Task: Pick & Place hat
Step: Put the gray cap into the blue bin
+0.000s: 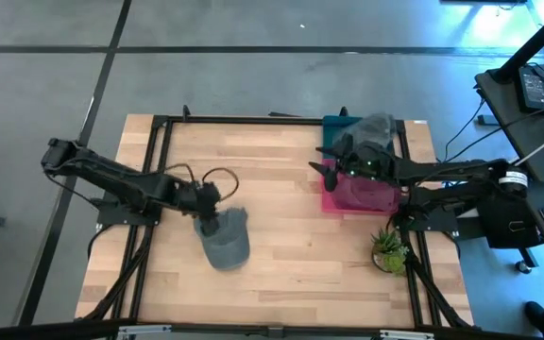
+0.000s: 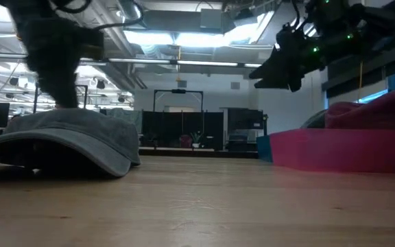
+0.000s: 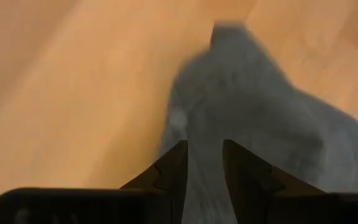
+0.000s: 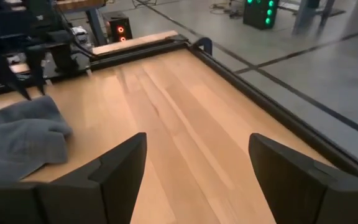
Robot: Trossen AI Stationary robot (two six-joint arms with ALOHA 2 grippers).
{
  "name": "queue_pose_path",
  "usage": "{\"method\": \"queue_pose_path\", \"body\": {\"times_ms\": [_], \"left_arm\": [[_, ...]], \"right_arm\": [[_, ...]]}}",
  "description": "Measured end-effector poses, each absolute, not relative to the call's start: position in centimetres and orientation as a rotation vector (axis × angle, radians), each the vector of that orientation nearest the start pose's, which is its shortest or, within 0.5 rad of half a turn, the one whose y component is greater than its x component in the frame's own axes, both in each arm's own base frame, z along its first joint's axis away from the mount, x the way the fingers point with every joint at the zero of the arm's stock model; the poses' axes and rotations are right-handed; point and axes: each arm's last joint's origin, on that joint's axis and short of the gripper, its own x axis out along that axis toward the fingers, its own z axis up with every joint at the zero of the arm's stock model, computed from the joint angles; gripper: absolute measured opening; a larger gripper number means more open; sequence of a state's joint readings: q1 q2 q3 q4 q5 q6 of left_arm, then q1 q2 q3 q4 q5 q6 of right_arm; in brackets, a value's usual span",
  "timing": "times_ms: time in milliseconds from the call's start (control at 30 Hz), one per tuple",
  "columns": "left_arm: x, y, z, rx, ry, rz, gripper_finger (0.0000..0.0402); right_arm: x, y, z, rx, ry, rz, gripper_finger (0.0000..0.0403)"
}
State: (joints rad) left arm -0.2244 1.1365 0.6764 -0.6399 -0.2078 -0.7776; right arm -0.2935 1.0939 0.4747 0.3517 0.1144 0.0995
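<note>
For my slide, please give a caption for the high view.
Left gripper over the grey hat; right gripper open above the pink bin.

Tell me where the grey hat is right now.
In the high view, the grey hat lies on the table's left-centre, under the left gripper.

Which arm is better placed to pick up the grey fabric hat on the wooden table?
Left. The left gripper sits directly over the grey fabric hat, fingers slightly apart above its cloth. The right gripper hangs open above the pink bin, far off.
</note>
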Motion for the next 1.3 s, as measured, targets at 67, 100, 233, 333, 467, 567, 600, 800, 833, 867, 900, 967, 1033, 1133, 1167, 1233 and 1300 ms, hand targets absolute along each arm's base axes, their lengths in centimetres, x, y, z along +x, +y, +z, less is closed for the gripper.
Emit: {"method": "queue_pose_path", "body": {"times_ms": [67,100,233,333,467,567,600,800,833,867,900,967,1033,1133,1167,1233,1300], "left_arm": [[19.1,-4.7,19.6,-0.512,1.029,0.435,0.0097],[19.0,-5.0,19.2,-0.520,1.034,0.460,0.0097],[18.9,-5.6,17.8,-0.544,1.053,0.531,0.0095],[18.9,-5.8,16.8,-0.507,1.101,0.535,0.0097],[19.1,-5.7,15.4,-0.437,1.160,0.556,0.0106],[19.4,-5.7,14.5,-0.393,1.203,0.571,0.0112],[19.4,-5.7,14.1,-0.375,1.218,0.577,0.0113],[20.1,-5.6,12.8,-0.234,1.206,0.637,0.0115],[20.2,-5.6,12.6,-0.224,1.195,0.647,0.0115],[20.3,-5.6,12.5,-0.217,1.183,0.656,0.0116],[20.4,-5.5,12.5,-0.212,1.167,0.662,0.0116],[20.5,-5.5,12.5,-0.208,1.147,0.668,0.0116],[20.5,-5.5,12.5,-0.204,1.141,0.672,0.0116],[20.5,-5.5,12.5,-0.190,1.148,0.659,0.0116],[20.5,-5.5,12.5,-0.185,1.151,0.654,0.0116],[20.5,-5.5,12.5,-0.190,1.150,0.656,0.0116],[20.5,-5.5,12.5,-0.204,1.146,0.666,0.0116]], "right_arm": [[21.8,-6.9,21.5,0.124,0.269,-0.421,0.0281],[21.9,-7.0,21.3,0.124,0.279,-0.421,0.0281],[22.2,-7.1,20.7,0.124,0.304,-0.420,0.0281],[22.4,-7.1,20.3,0.121,0.324,-0.419,0.0281],[22.6,-7.2,19.9,0.110,0.338,-0.432,0.0281],[22.6,-7.3,19.8,0.093,0.344,-0.465,0.0281],[22.6,-7.3,19.8,0.092,0.347,-0.467,0.0281],[22.6,-7.3,19.8,0.095,0.345,-0.468,0.0281],[22.6,-7.3,19.8,0.096,0.345,-0.468,0.0281],[22.6,-7.3,19.8,0.099,0.345,-0.468,0.0281],[22.6,-7.3,19.8,0.103,0.344,-0.469,0.0281],[22.6,-7.3,19.8,0.115,0.341,-0.471,0.0281],[22.6,-7.3,19.8,0.117,0.341,-0.471,0.0281],[22.6,-7.3,19.8,0.117,0.341,-0.471,0.0281],[22.6,-7.3,19.8,0.117,0.341,-0.471,0.0281],[22.6,-7.3,19.8,0.115,0.342,-0.471,0.0281],[22.6,-7.3,19.8,0.115,0.341,-0.471,0.0281]]}}
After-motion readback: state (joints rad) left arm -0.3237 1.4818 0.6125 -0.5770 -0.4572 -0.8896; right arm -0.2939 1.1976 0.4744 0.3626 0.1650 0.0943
